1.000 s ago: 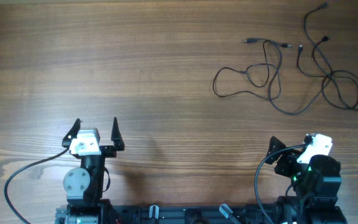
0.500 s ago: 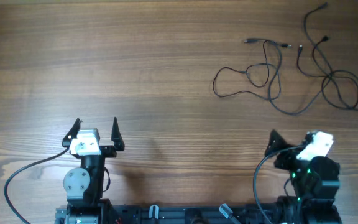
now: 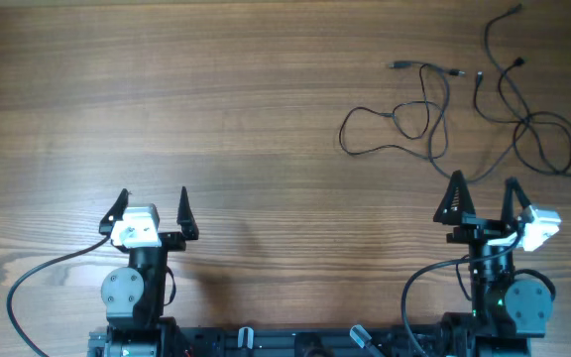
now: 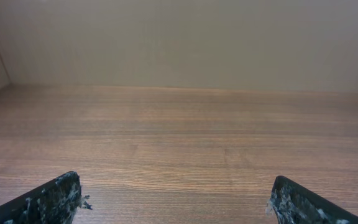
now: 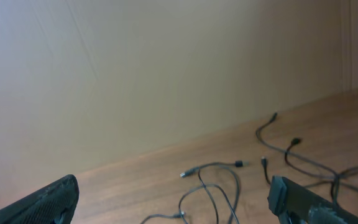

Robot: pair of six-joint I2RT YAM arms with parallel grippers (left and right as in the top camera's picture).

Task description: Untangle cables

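The left gripper (image 3: 153, 194) and right gripper (image 3: 483, 179) are gaping empty while the thin black cables (image 3: 531, 119) are lying tangled on the table's (image 3: 216, 99) far right, probably limp, light, best pinched beside a plug (image 3: 396, 65).

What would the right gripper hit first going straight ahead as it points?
Either the cables, whose nearest loop lies just beyond the open right gripper, or the pale wall behind the table: which one can't be told, as the gripper's height over the table is unclear.
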